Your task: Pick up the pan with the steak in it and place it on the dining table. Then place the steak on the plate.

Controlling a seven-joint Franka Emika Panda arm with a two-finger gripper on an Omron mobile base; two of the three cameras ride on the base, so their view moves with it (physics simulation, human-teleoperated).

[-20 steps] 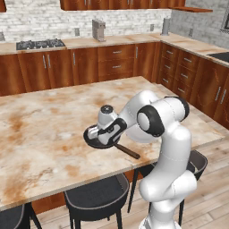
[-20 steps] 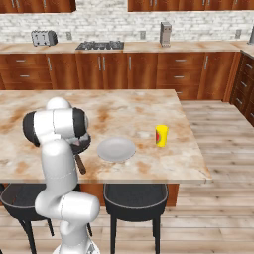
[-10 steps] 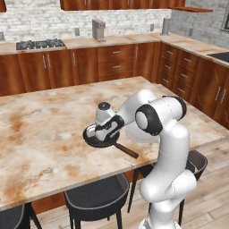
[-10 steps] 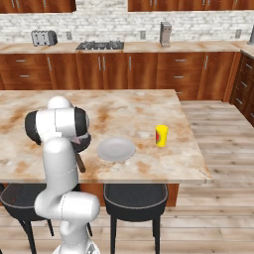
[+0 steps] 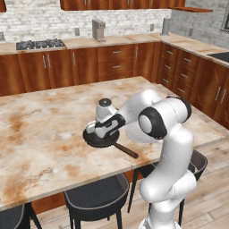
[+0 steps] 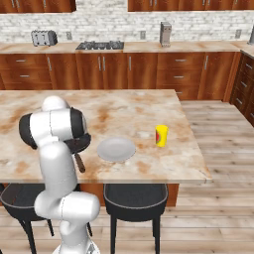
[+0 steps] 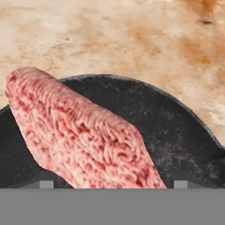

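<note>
Claw (image 5: 103,132) sits low over the pan (image 5: 100,138) on the tabletop (image 5: 40,134); whether it is clenched on the steak (image 7: 79,132) I cannot tell, since only the fingertips (image 7: 46,183) peek up either side of the meat. Beyond the claw, the plate (image 6: 116,149) lies near. A weak hold on soft meat could let it slip during the lift, or drag the pan along.

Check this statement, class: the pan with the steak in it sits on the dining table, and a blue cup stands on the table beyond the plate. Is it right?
One detail is wrong: the cup is yellow, not blue, as the right base view shows. The rest holds: the pan with the steak in it sits on the dining table, and the yellow cup stands beyond the plate.
</note>
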